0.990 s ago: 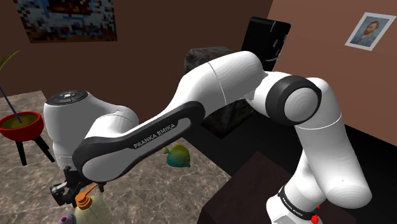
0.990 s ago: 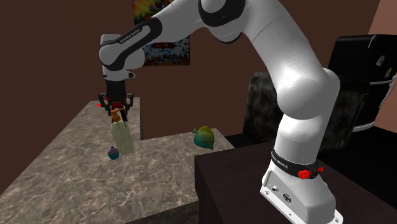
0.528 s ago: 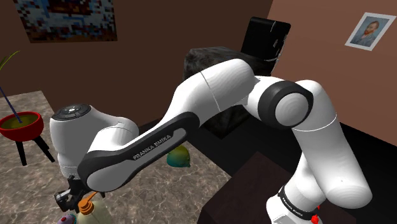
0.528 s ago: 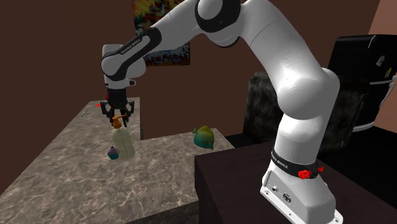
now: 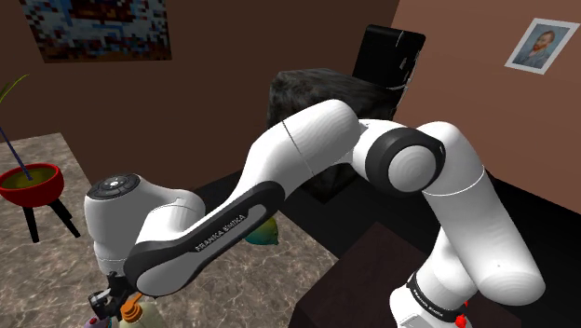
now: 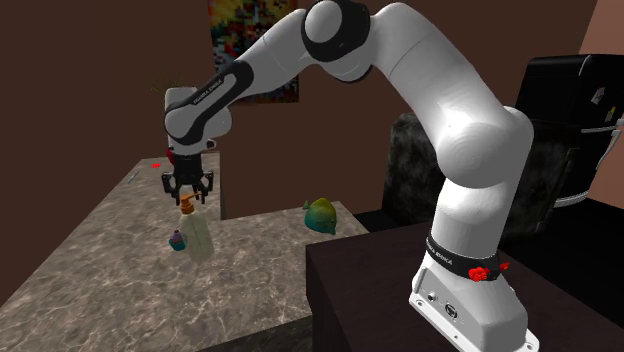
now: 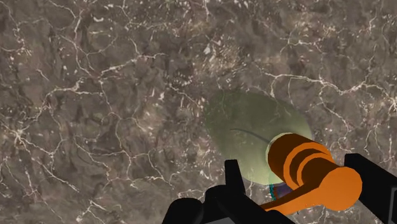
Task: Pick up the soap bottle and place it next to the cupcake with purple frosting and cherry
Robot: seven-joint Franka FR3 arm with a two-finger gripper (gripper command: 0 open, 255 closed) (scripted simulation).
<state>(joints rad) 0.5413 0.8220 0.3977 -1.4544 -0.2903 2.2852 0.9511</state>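
Second exterior view shows the soap bottle (image 6: 195,238) upright on the marbled desk (image 6: 120,290), its base just beside the purple-frosted cupcake (image 6: 177,240) at that view's left. Its long axis runs straight up into the gripper (image 6: 188,188) directly above. From the wrist view, the jaws look clamped on the orange pump head (image 7: 308,175), so I judge that the next move is to let go and lift vertically.

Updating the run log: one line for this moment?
phase: place | gripper: shut on soap bottle | cupcake: beside bottle | released: no
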